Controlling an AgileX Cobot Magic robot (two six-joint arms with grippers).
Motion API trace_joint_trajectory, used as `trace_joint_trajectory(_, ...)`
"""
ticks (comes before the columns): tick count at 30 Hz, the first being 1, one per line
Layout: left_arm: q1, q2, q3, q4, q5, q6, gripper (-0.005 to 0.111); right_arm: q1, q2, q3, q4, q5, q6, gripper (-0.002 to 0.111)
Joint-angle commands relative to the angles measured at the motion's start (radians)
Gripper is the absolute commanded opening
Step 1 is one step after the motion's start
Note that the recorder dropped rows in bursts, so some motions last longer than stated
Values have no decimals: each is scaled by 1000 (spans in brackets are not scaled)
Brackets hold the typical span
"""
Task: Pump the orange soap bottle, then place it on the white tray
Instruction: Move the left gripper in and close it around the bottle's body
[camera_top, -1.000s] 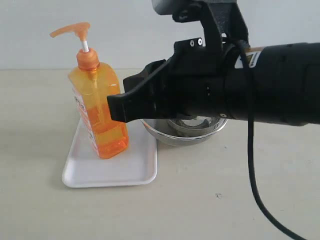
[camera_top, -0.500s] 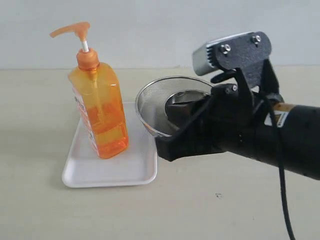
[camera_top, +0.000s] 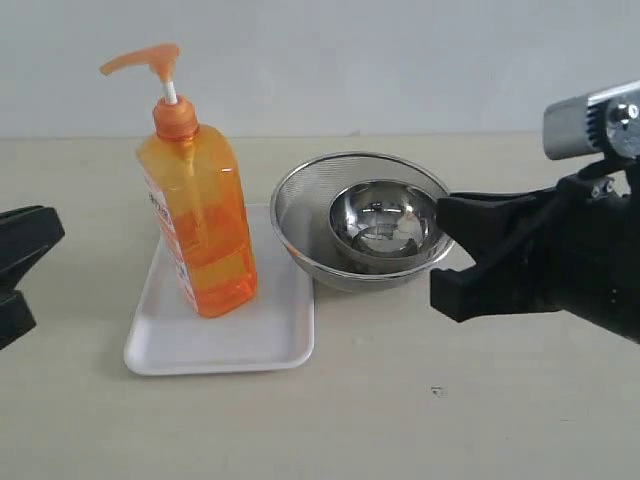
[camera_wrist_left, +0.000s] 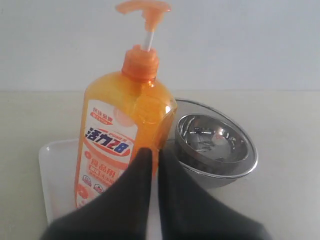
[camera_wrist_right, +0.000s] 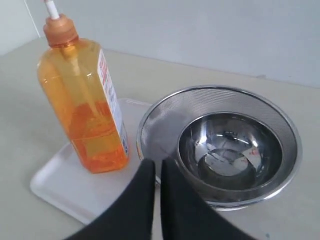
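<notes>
The orange soap bottle (camera_top: 195, 205) stands upright on the white tray (camera_top: 222, 335), its pump head (camera_top: 150, 58) raised on the white stem. Nothing touches it. My left gripper (camera_top: 30, 265) sits at the left edge of the exterior view, shut and empty, well left of the tray. My right gripper (camera_top: 450, 260) hovers at the right, shut and empty, beside the bowls. In the left wrist view the bottle (camera_wrist_left: 122, 130) and tray (camera_wrist_left: 52, 170) lie beyond the shut gripper (camera_wrist_left: 155, 155). The right wrist view shows the bottle (camera_wrist_right: 82, 100), tray (camera_wrist_right: 60, 180) and shut gripper (camera_wrist_right: 157, 167).
A steel mesh strainer bowl (camera_top: 300, 200) with a smaller steel bowl (camera_top: 385, 220) nested inside stands right of the tray, touching its edge. The beige table (camera_top: 400, 420) stretches to a pale wall behind.
My right arm has pulled back to the right, away from the bottle, uncovering the bowls. Its jaws have closed. The left gripper has come into view at the left edge.
</notes>
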Motion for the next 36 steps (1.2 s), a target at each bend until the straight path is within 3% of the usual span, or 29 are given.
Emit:
trace_joint_trajectory(1, -1, 87, -10, 105, -124, -116, 5, -4, -49, 76, 10, -79, -13, 0)
trace_joint_trajectory(6, -1, 169, -10, 394, -239, -353, 5, -4, -90, 167, 33, -184, -7, 0)
trace_joint_trajectory(18, -1, 350, -10, 444, -301, -413, 5, -4, -92, 242, 36, -239, -2, 0)
trace_joint_trajectory(31, -14, 632, -39, 400, -561, -385, 5, -4, -92, 242, 36, -207, -9, 0)
trace_joint_trajectory(36, -105, 700, -39, 98, -610, -187, 5, -4, -92, 242, 36, -218, -25, 0)
